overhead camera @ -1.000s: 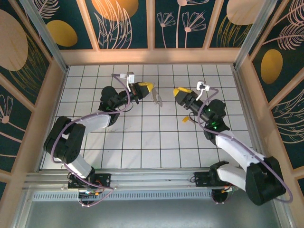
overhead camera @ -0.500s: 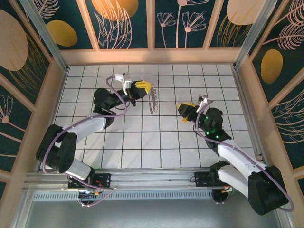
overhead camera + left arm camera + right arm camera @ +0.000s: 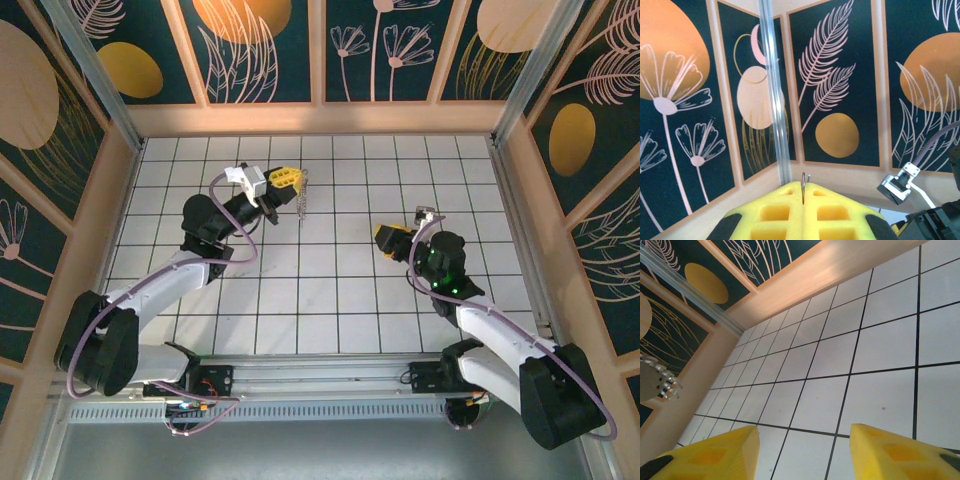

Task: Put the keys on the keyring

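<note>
My left gripper (image 3: 287,180) is raised over the back middle of the tiled floor (image 3: 330,290). Its yellow pads (image 3: 790,215) are shut on the keyring (image 3: 301,197), a thin grey loop hanging edge-on below the tips. In the left wrist view a bit of its wire (image 3: 803,186) pokes up from the seam between the pads. My right gripper (image 3: 385,238) sits low over the floor right of centre. It is open, and its yellow fingers (image 3: 707,456) stand wide apart with bare tile between them. The keys are hidden.
Wooden walls with dark floral panels enclose the floor on three sides. A metal post (image 3: 774,90) marks the corner ahead of the left gripper. A blurred grey beaded shape (image 3: 662,381) shows at the left edge of the right wrist view. The right wrist's camera block (image 3: 901,182) appears from the left wrist.
The left gripper has swung left and back, carrying the keyring. The right gripper has moved nearer and lower, over the spot where a small gold piece lay.
</note>
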Tool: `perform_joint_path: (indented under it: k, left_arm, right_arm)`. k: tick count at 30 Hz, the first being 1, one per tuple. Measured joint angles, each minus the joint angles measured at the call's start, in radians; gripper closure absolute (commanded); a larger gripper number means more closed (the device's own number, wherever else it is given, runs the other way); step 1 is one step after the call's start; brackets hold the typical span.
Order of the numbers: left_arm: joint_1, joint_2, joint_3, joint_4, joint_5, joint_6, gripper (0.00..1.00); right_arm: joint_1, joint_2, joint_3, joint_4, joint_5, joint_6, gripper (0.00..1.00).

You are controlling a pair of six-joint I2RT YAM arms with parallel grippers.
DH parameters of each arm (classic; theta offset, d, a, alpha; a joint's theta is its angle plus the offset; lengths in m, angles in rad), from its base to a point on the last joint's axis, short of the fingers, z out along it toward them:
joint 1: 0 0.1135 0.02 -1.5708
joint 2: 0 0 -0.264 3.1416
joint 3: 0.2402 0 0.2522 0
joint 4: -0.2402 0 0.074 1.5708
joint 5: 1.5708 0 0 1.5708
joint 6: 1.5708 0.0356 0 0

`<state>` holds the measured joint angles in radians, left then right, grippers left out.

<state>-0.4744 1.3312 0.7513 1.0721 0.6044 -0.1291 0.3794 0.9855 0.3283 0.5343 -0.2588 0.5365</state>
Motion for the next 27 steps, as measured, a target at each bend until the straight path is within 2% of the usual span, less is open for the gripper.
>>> perform_joint_path:
  k: [12, 19, 23, 27]
  left_arm:
    - [0.0, -0.018, -0.008, -0.036, -0.035, 0.028, 1.0]
    - [-0.004, -0.022, -0.029, -0.06, -0.046, 0.031, 1.0]
    - [-0.004, -0.022, -0.032, -0.089, -0.057, 0.036, 1.0]
    - [-0.004, -0.027, -0.044, -0.09, -0.065, 0.036, 1.0]
  right_arm:
    - [0.0, 0.0, 0.002, -0.02, 0.033, 0.013, 0.49]
    - [0.0, 0.052, 0.082, -0.19, 0.204, 0.066, 0.5]
    - [-0.007, 0.115, 0.121, -0.285, 0.297, 0.099, 0.54]
    - [-0.026, 0.204, 0.164, -0.367, 0.342, 0.097, 0.62]
